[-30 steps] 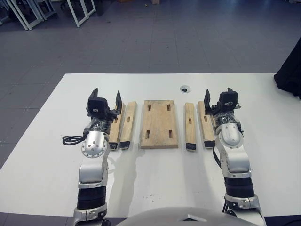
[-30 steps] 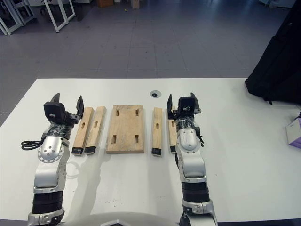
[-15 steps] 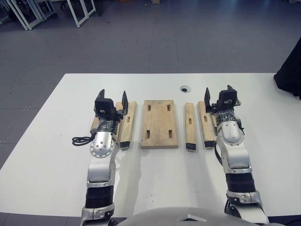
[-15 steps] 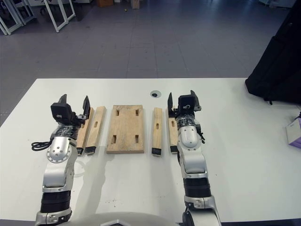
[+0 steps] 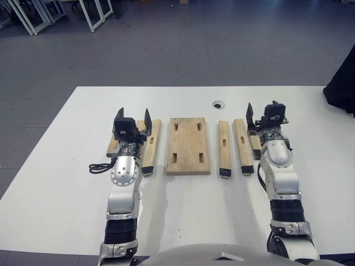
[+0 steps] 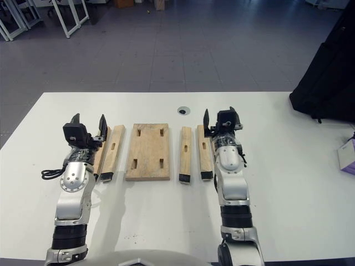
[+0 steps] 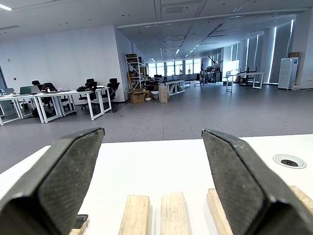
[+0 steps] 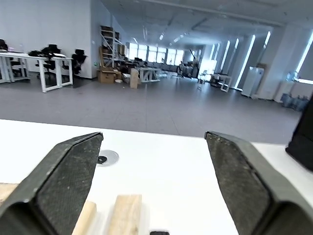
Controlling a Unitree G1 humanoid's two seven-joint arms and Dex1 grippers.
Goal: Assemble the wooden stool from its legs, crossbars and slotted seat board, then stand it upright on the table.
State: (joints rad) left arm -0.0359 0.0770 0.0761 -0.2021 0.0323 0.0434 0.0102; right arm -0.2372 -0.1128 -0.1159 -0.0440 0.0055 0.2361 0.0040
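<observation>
Table (image 5: pixel 66 183): flat white top with a smooth matte surface; all parts lie on it.
Seat board (image 5: pixel 188 145): pale, rough-sawn rectangular plank lying flat at the table's centre, with four small rectangular slots near its corners.
Left inner bar (image 5: pixel 151 133): narrow pale wooden strip just left of the seat board and parallel to it, with one rectangular slot and a black cap on the near end.
Left outer bar (image 6: pixel 102 149): the same wood, touching or nearly touching the inner bar, and partly covered by the left wrist.
Right inner bar (image 5: pixel 223 145): slotted strip with a black near end, just right of the seat board.
Right outer bar (image 5: pixel 243 145): matching strip beside the inner one, with a narrow gap between them.
Left gripper (image 5: pixel 133 123): over the far ends of the left bars. Jaws spread wide, holding nothing. Its pads (image 7: pixel 54 191) are dark, flat and finely textured.
Right gripper (image 5: pixel 262 117): just right of the outer right bar's far end. Jaws wide apart and empty.
Grommet (image 5: pixel 218 103): round grey cable port beyond the seat board.
Cable (image 5: pixel 99 166): black, looped beside the left arm.
</observation>
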